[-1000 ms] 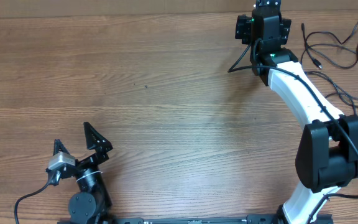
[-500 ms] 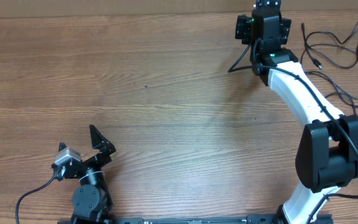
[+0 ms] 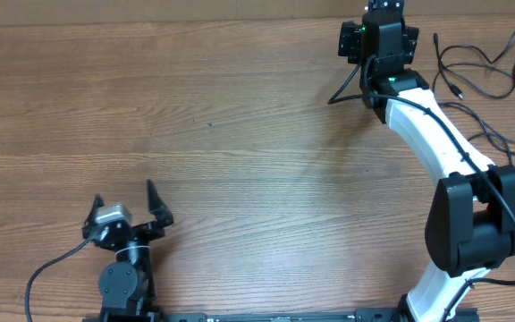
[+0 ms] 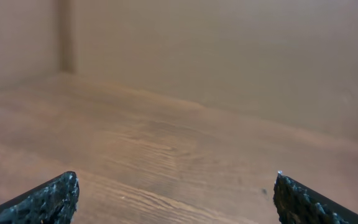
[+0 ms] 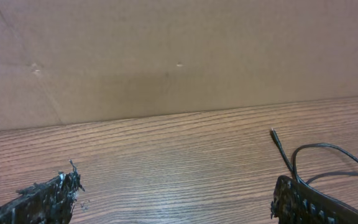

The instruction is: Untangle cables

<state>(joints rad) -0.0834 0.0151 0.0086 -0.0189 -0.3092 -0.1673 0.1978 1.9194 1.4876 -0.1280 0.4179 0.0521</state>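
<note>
Several thin black cables [image 3: 493,59] lie spread loose on the wooden table [image 3: 240,134] at the far right, one with a small plug end [image 3: 457,91]. In the right wrist view a cable loop [image 5: 328,145] and a plug tip [image 5: 273,132] lie just beyond the right finger [image 5: 309,205]. My right gripper [image 5: 174,180] is open over bare wood near the back wall, left of the cables, holding nothing. My left gripper [image 3: 123,195] sits at the near left, far from the cables. It is open and empty, with only wood between the left gripper's [image 4: 176,176] jaws.
A brown cardboard wall [image 5: 179,56] runs along the table's far edge, right in front of the right gripper. The white right arm [image 3: 427,125] stretches from the near right to the back. Its own thicker black wire [image 3: 342,89] hangs beside it.
The left gripper has swung from pointing up-left to pointing straight away and shifted a little to the right. The right arm and the cables have not moved.
</note>
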